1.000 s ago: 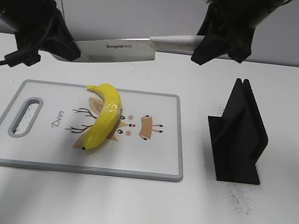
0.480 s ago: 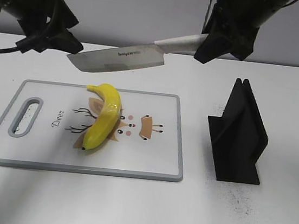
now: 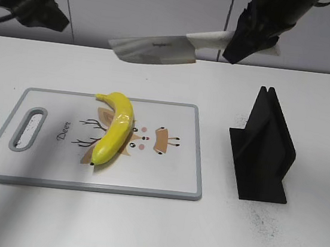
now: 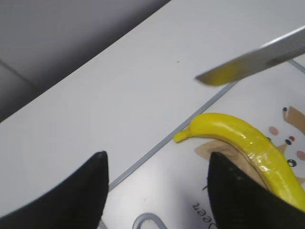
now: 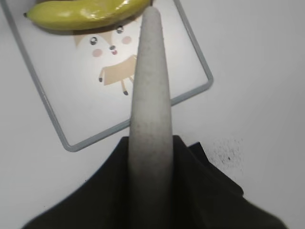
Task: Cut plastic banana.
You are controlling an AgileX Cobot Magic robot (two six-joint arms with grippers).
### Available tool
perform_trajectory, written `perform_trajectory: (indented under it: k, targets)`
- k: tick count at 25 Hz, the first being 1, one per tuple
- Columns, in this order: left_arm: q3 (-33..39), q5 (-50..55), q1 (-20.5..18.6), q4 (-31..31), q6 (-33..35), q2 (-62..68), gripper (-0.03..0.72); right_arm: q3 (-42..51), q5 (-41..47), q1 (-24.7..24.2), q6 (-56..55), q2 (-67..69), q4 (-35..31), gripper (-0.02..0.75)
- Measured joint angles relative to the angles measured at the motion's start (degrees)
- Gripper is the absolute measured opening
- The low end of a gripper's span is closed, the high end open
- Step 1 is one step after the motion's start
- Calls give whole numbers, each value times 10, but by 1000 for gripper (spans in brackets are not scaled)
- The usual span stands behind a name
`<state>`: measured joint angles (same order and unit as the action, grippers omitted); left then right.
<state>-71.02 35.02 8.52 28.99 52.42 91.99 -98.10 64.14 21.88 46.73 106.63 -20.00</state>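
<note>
**Knife aloft, banana waiting on the board**

Exterior view: plastic banana (image 3: 113,130) lying curved across the middle of the cutting board (image 3: 181,186), over the printed deer face, uncut. Right gripper (image 3: 252,35) clamped on the pale handle of the knife (image 3: 156,48), blade held level, well above and behind the board. Left gripper (image 3: 44,17) high at the far left, clear of everything. Black knife stand (image 3: 262,149) on the table (image 3: 140,229) to the right of the board, empty.

Left wrist view: left gripper (image 4: 155,188) with dark fingers (image 4: 83,191) spread apart, nothing between them; banana tip and knife point ahead, apart from each other.

Right wrist view: handle running forward out of the closed jaws, banana beyond it at the top edge.

Best way on (a judgement only): bring the blade over the banana's middle, square across the curve, edge down, then press straight through. Steadying one end with the free gripper likely helps, since the glossy skin could roll or skid.
</note>
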Motion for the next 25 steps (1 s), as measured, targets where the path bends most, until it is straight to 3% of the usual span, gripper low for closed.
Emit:
perform_trajectory:
  k: [4,9,13,17,25]
  targets:
    - [-14,51,-32,-69,-135,-23,599,-44,36,-1,-86,0,37,164]
    - [-77,205,-84,-103,-262,-24,593,-94,55,-1,-187,0,51,164]
    - [-101,324,-106,-120,-295,-25,575,-106,57,-1,-289,-1,92,164]
    - [-90,342,-107,-158,-341,-36,557,-106,59,-1,-397,-2,142,164]
    - [57,346,-107,-169,-353,-125,553,-87,60,-1,-476,-53,172,164]
